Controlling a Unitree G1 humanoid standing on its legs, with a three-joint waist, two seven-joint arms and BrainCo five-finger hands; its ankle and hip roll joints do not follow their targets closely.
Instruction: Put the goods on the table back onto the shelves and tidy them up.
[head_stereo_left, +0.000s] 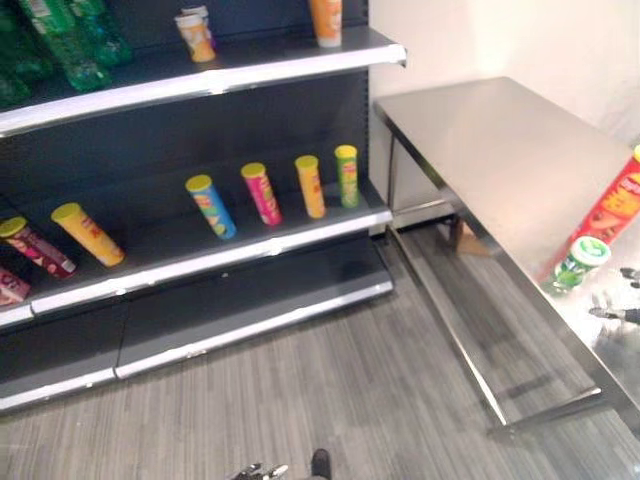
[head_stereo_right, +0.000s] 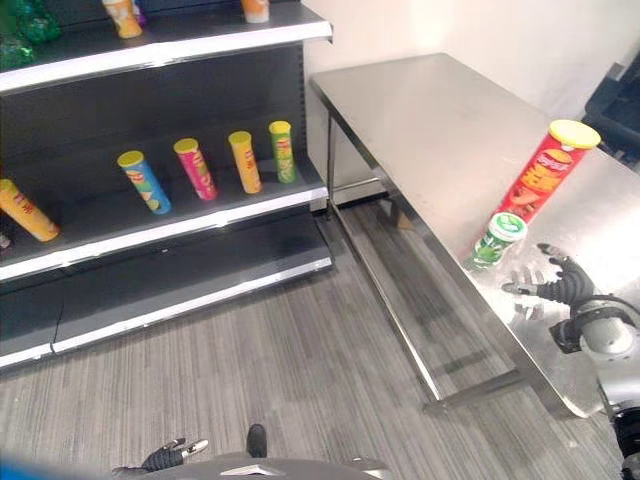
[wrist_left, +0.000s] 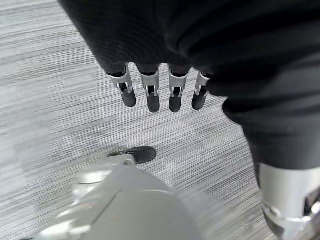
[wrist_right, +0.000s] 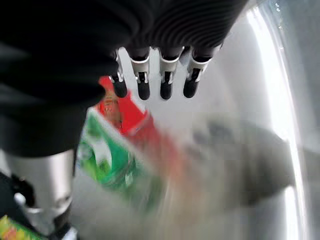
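On the steel table (head_stereo_right: 450, 130) stand a tall red tube with a yellow lid (head_stereo_right: 542, 172) and, just in front of it, a short green can with a white lid (head_stereo_right: 494, 241). My right hand (head_stereo_right: 560, 287) hovers over the table a little to the right of the green can, fingers straight and spread, touching nothing. In the right wrist view the green can (wrist_right: 107, 160) and the red tube (wrist_right: 127, 112) lie past my fingertips (wrist_right: 143, 90). My left hand (head_stereo_right: 165, 457) hangs well above the floor, fingers (wrist_left: 152, 100) straight and empty.
The dark shelf unit (head_stereo_left: 200, 260) stands left of the table. Its middle shelf holds several upright tubes: yellow, blue (head_stereo_left: 211, 207), pink (head_stereo_left: 262, 193), orange and green. Green bottles (head_stereo_left: 70, 40) and cups sit on the top shelf. The bottom shelf is bare. Grey floor (head_stereo_left: 330, 390) lies between.
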